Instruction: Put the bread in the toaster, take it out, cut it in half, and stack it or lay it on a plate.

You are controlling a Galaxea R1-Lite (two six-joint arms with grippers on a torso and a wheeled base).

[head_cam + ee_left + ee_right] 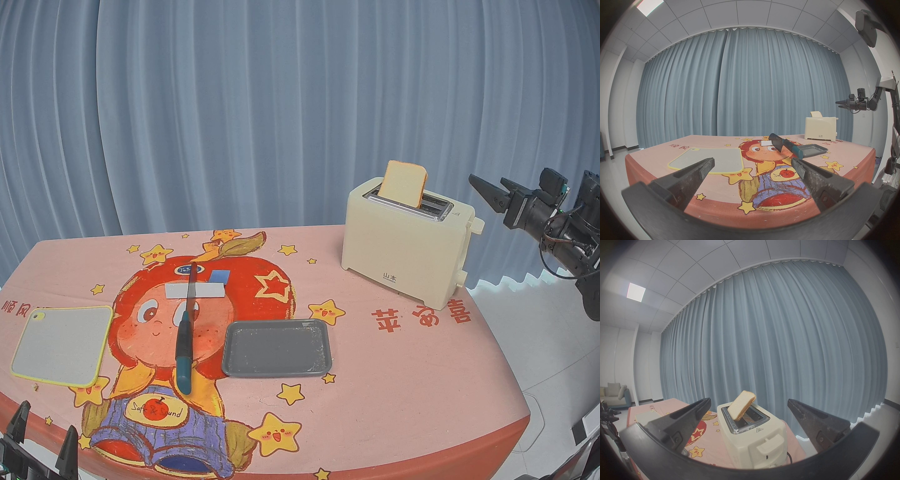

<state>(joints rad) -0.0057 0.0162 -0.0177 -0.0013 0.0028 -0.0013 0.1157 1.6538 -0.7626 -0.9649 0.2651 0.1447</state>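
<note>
A slice of bread (404, 183) (742, 404) stands tilted in a slot of the cream toaster (406, 240) (753, 435) at the table's back right, most of it above the slot. To the right of the toaster, off the table and apart from it, my right gripper (492, 185) (749, 408) hangs open and empty. A grey tray-like plate (277, 347) lies mid-table. A knife (185, 340) with a blue-green handle lies left of it. A pale cutting board (62, 344) (709, 158) lies at the left. My left gripper (42, 432) (753, 167) is open at the table's near left edge.
A white strip lies under the knife's blade end, and a small blue piece just right of the blade. The cartoon tablecloth (400, 387) covers the table; its right edge drops off just past the toaster. A blue curtain hangs behind.
</note>
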